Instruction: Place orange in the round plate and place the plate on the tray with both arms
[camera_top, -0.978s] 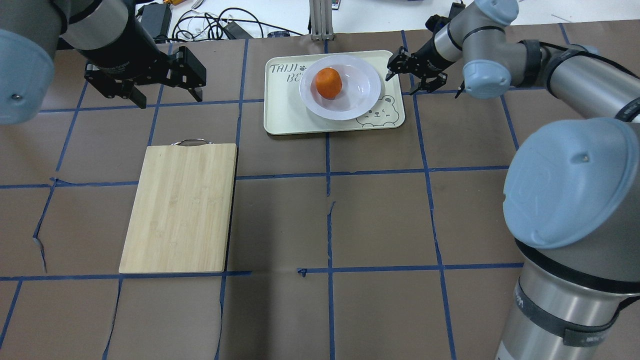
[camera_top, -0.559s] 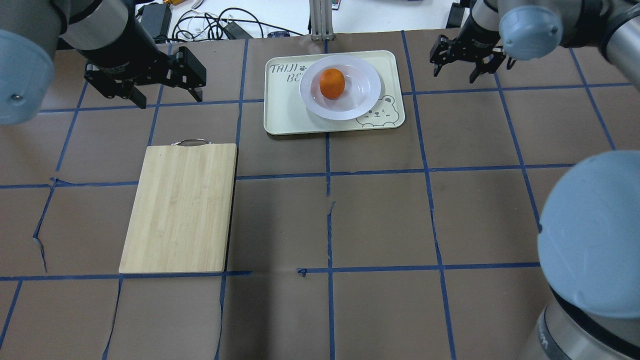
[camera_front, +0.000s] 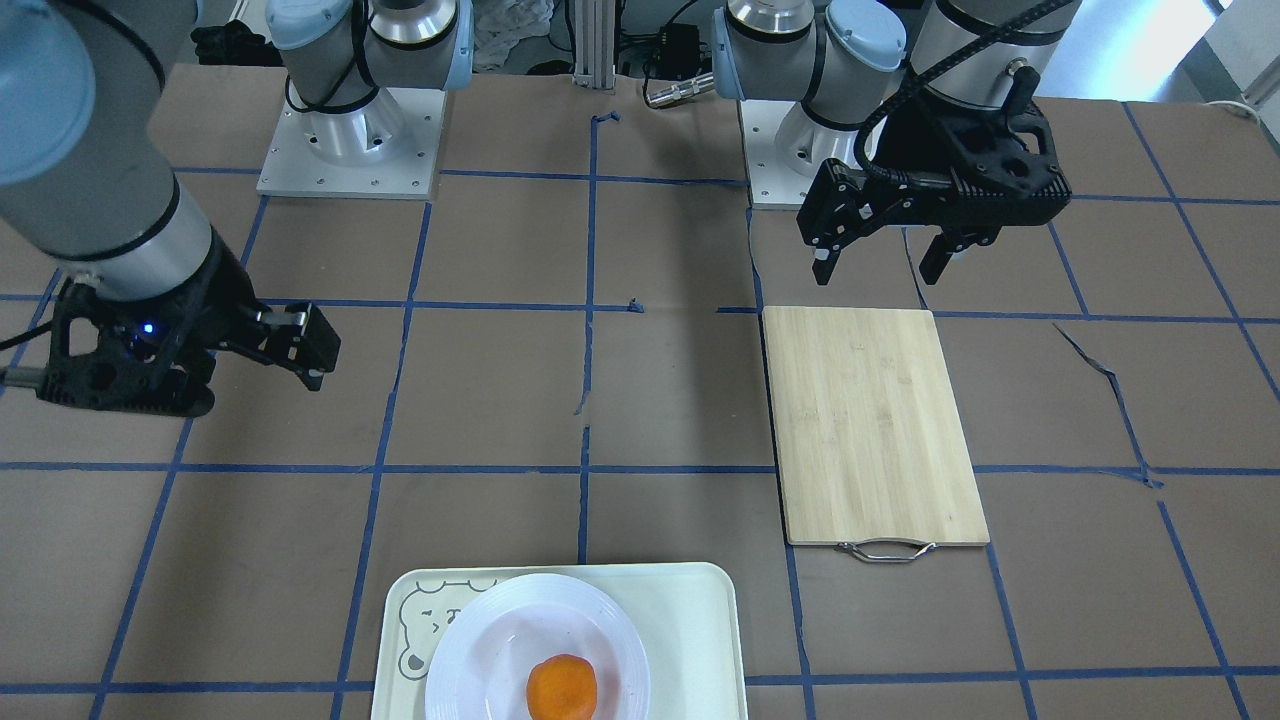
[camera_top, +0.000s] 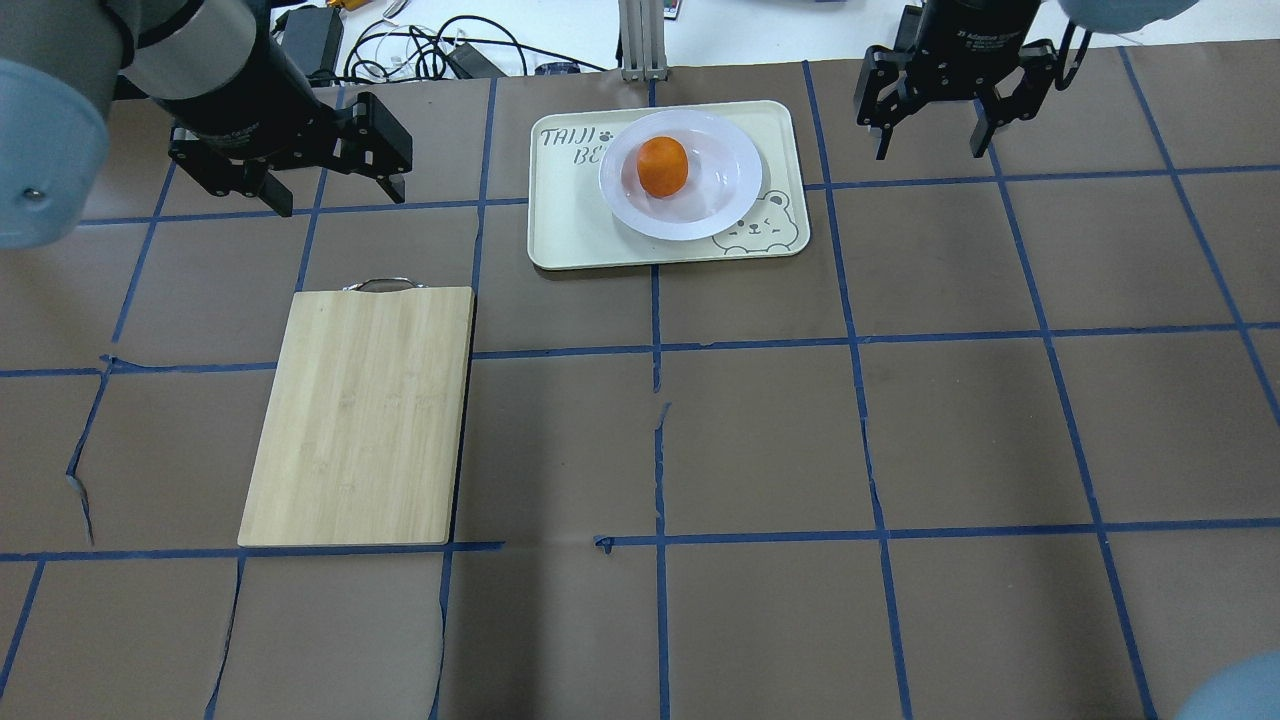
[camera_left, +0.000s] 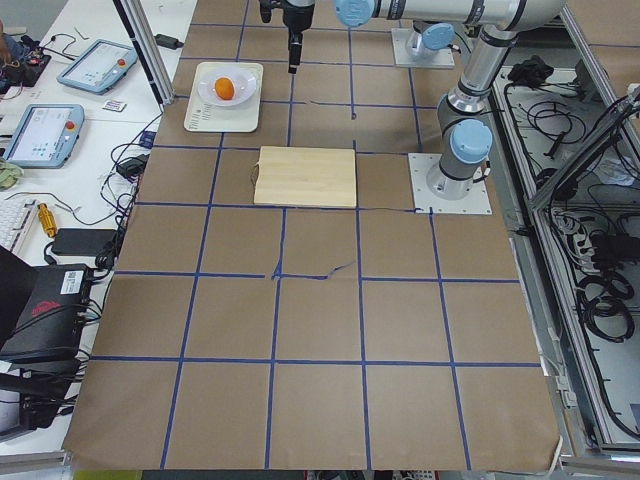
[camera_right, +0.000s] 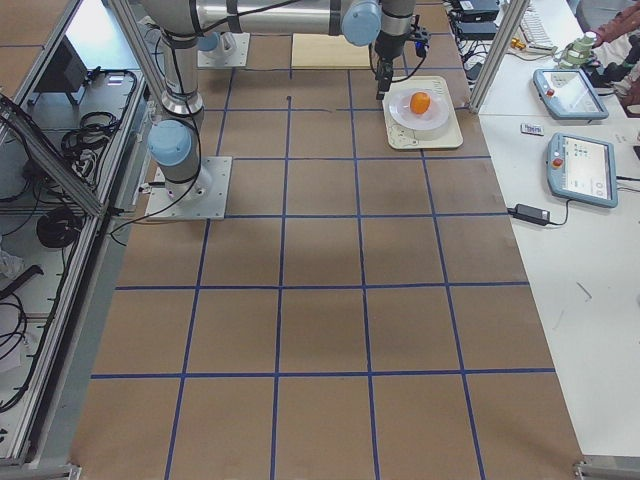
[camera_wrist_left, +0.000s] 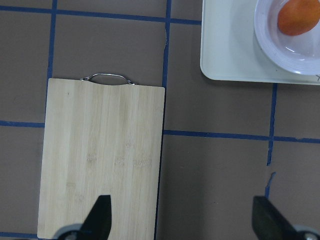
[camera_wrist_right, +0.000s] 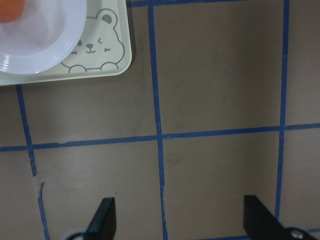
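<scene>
The orange (camera_top: 662, 166) sits in the sunken centre of the white round plate (camera_top: 722, 192). That plate rests on the pale tray (camera_top: 565, 225), over its bear-face end, at the far middle of the table. My right gripper (camera_top: 930, 150) hangs open and empty, right of the tray and clear of it. Well left of the tray, my left gripper (camera_top: 340, 198) is also open and empty above the table. The left wrist view shows the orange (camera_wrist_left: 300, 17) and tray (camera_wrist_left: 225, 50) at top right. In the right wrist view the plate (camera_wrist_right: 45, 45) fills the top left corner.
A bamboo board (camera_top: 365, 410) with a metal handle lies on the left half of the table, below my left gripper. Cables and a power brick (camera_top: 420, 50) lie past the far edge. Blue tape lines cross the brown table cover.
My right gripper has drawn away from the plate's right rim, moving up, right and toward the near edge, and has turned. Plate, orange and left arm have not moved.
</scene>
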